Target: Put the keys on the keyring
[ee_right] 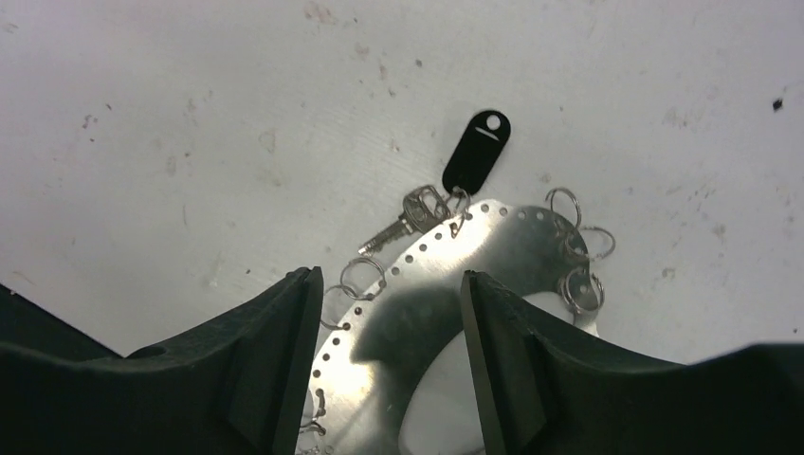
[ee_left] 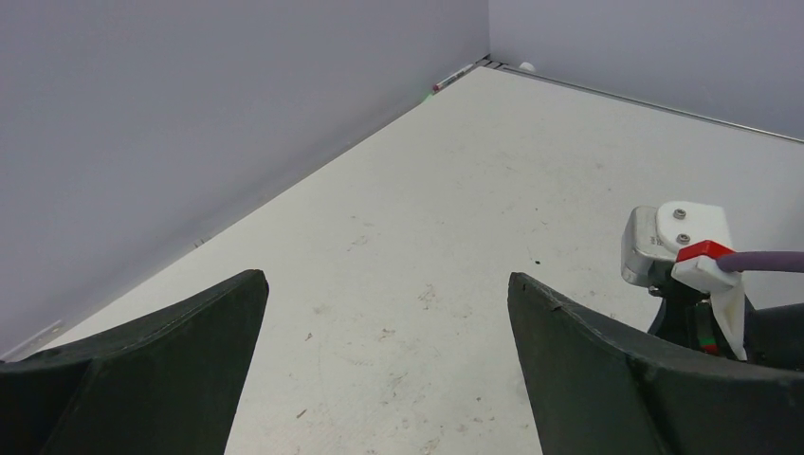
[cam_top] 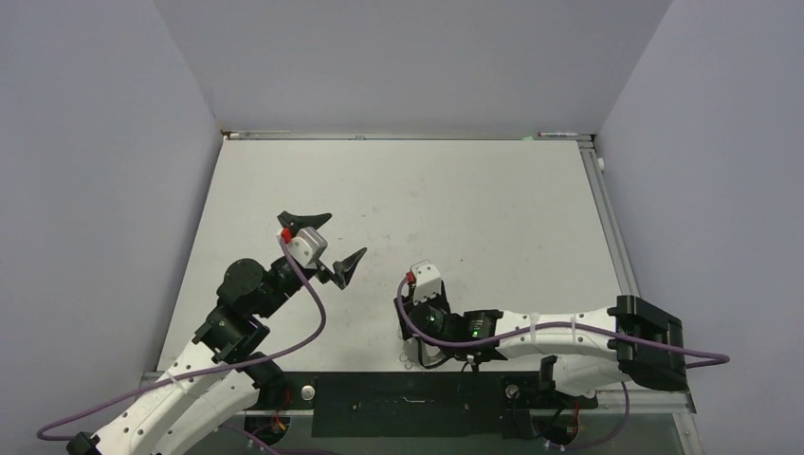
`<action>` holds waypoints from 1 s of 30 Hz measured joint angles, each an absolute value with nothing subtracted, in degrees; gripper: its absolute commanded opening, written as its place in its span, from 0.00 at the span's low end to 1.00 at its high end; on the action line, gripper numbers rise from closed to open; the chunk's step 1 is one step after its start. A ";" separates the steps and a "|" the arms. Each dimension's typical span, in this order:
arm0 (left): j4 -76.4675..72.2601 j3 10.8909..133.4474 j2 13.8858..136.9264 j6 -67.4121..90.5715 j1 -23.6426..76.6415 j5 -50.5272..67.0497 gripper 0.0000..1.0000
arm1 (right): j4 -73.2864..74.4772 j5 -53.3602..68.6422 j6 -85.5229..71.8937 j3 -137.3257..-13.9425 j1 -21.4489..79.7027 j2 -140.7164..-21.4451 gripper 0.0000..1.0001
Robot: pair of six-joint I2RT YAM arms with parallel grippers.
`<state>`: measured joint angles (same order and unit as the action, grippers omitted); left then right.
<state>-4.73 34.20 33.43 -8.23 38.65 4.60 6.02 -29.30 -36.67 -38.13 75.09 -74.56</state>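
One key (ee_right: pixel 398 226), one black tag (ee_right: pixel 477 152), one keyring (ee_right: pixel 512 237), close together.

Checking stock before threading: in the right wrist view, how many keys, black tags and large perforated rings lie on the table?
Key: 1
Black tag: 1
Keyring: 1
Total: 3

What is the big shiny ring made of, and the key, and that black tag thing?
The keyring looks like flat polished metal: it mirrors light and has punched holes. The key looks like duller silver metal. The black tag is probably plastic: smooth, even black.
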 measured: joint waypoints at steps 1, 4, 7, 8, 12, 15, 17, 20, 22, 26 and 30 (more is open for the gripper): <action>-4.73 34.20 33.47 -8.21 38.65 4.56 0.96 | 7.84 -29.58 -39.27 -38.13 75.55 -74.87 0.56; -4.71 34.28 33.82 -8.21 38.65 4.51 0.96 | 11.75 -30.44 -46.11 -37.89 75.68 -76.03 0.56; -4.69 34.39 34.09 -8.19 38.65 4.47 0.96 | 13.45 -30.76 -50.68 -36.91 75.55 -77.54 0.57; -4.69 34.41 34.20 -8.19 38.65 4.45 0.96 | 13.52 -30.70 -51.62 -36.49 75.35 -78.17 0.57; -4.69 34.44 34.37 -8.16 38.65 4.47 0.96 | 13.21 -29.71 -53.06 -35.55 73.97 -81.87 0.58; -4.69 34.44 34.46 -8.16 38.65 4.47 0.96 | 10.46 -28.69 -52.90 -35.22 71.64 -83.77 0.58; -4.69 34.44 34.48 -8.14 38.65 4.45 0.96 | 8.19 -27.86 -51.72 -35.00 69.84 -84.14 0.58; -4.69 34.44 34.61 -8.14 38.65 4.47 0.96 | 3.86 -26.24 -49.23 -34.52 66.32 -84.82 0.57; -4.69 34.44 34.70 -8.12 38.65 4.45 0.96 | 1.30 -25.12 -47.37 -34.48 64.47 -85.49 0.56; -4.69 34.44 34.74 -8.14 38.65 4.23 0.96 | -2.44 -23.53 -42.06 -35.03 62.70 -87.24 0.56; -4.69 34.44 34.74 -8.16 38.65 3.62 0.96 | -3.51 -21.85 -37.19 -36.75 61.82 -89.03 0.58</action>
